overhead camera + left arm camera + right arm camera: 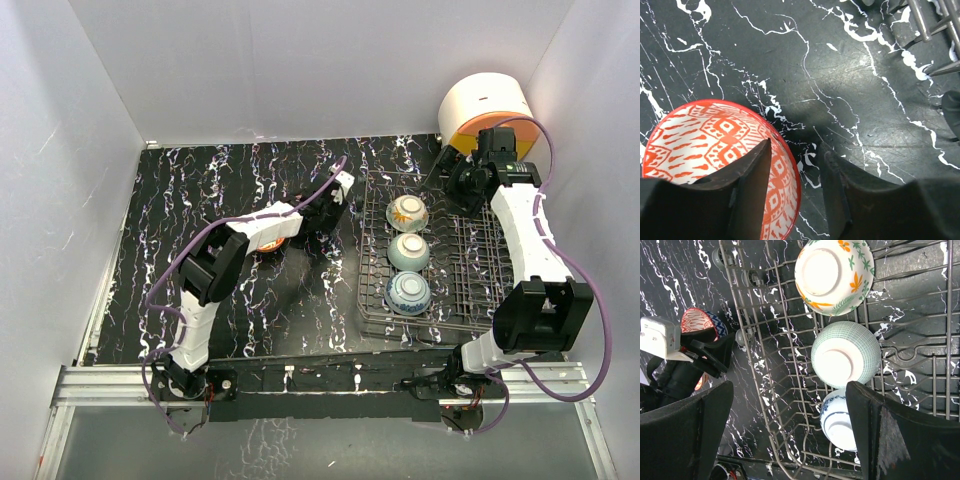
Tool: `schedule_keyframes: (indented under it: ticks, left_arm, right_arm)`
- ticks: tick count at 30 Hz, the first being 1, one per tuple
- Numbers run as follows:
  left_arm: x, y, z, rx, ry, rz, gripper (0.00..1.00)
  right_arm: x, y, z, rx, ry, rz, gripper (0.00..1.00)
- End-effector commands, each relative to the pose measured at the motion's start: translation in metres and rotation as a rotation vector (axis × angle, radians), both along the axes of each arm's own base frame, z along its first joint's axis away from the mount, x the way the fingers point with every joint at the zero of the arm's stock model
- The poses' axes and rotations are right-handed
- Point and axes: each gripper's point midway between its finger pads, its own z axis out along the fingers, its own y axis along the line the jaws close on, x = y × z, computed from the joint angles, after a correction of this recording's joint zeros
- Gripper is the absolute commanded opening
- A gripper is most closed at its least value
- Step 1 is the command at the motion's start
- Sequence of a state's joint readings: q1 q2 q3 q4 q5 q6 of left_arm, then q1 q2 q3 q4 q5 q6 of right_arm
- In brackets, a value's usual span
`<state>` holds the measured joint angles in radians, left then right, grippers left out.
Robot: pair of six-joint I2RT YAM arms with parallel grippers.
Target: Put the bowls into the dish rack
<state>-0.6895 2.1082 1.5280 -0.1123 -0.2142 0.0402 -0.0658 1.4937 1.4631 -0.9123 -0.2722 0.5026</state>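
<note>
A red-orange patterned bowl [705, 145] sits on the black marble table. My left gripper [796, 147] straddles its rim, one finger inside and the other outside. A gap still shows at the outer finger, so the jaws are open. From above, this gripper [322, 215] partly hides that bowl, and its orange shows under the forearm. The dish rack [470, 270] holds a flower bowl [408, 212], a teal bowl [409, 251] and a blue-patterned bowl [408, 292], all bottoms up. My right gripper [790, 387] hangs wide open and empty above the rack [770, 340].
A rounded white, orange and yellow unit [485, 105] stands behind the rack at the far right. White walls close in the table on three sides. A metal rail [300, 385] runs along the near edge. Rack tines [935, 20] stand just right of the left gripper.
</note>
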Motion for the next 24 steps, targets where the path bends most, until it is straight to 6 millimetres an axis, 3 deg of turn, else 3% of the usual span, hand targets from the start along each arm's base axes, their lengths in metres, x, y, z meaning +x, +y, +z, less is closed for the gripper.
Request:
schedule_keyframes:
  ticks: [1, 3, 4, 10, 13, 17, 24]
  left_arm:
    - [0.006, 0.007, 0.002, 0.029, -0.028, 0.047, 0.33]
    - [0.005, 0.013, -0.001, 0.047, -0.03, 0.069, 0.1]
    - [0.005, 0.015, -0.001, 0.05, -0.029, 0.077, 0.06]
    - [0.0, 0.023, -0.005, 0.072, -0.022, 0.105, 0.0]
    - [0.004, 0.023, 0.011, 0.06, -0.052, 0.123, 0.0]
    - [0.017, 0.012, 0.067, -0.043, -0.123, 0.17, 0.0]
    - [0.026, -0.036, 0.186, -0.417, -0.192, 0.154, 0.0]
  right_arm:
    - [0.008, 0.003, 0.04, 0.026, -0.108, -0.014, 0.99]
    - [0.009, 0.004, 0.05, 0.041, -0.131, -0.022, 0.99]
    - [0.008, 0.005, 0.055, 0.047, -0.143, -0.023, 0.99]
    - [0.007, 0.006, 0.071, 0.059, -0.178, -0.034, 0.99]
    - [0.007, 0.004, 0.078, 0.059, -0.196, -0.054, 0.99]
    - [0.013, -0.002, 0.103, 0.062, -0.27, -0.089, 0.99]
    - [0.02, 0.0, 0.131, 0.131, -0.355, -0.125, 0.99]
